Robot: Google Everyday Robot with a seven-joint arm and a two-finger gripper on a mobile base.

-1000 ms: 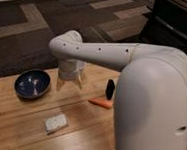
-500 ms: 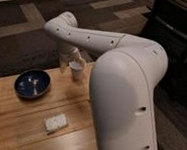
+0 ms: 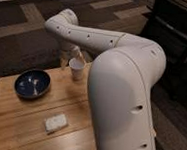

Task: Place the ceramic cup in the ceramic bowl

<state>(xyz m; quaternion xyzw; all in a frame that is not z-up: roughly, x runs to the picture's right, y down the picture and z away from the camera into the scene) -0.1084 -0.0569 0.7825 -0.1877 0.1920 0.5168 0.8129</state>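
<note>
Trouble would begin with the ceramic cup (image 3: 76, 68), which stands upright near the far edge of the surface (image 3: 25, 135), to the right of the ceramic bowl (image 3: 20, 88) and apart from it. The end effector (image 3: 75, 57) sits behind and a little left of the cup, fingers apart, and is not yet grasping it. A rim pinch on smooth glaze is a thin hold, so a quick sideways swing toward the bowl could let the cup tilt or slip out. Dropped near that spot, it might hit the far edge and roll off. At the bowl, coming down off centre could set the cup's foot on the sloping wall, so that it tips over or knocks ceramic against ceramic; letting go too high risks a chip. The small white block (image 3: 56, 122) lies nearer, out of the likely path.
</note>
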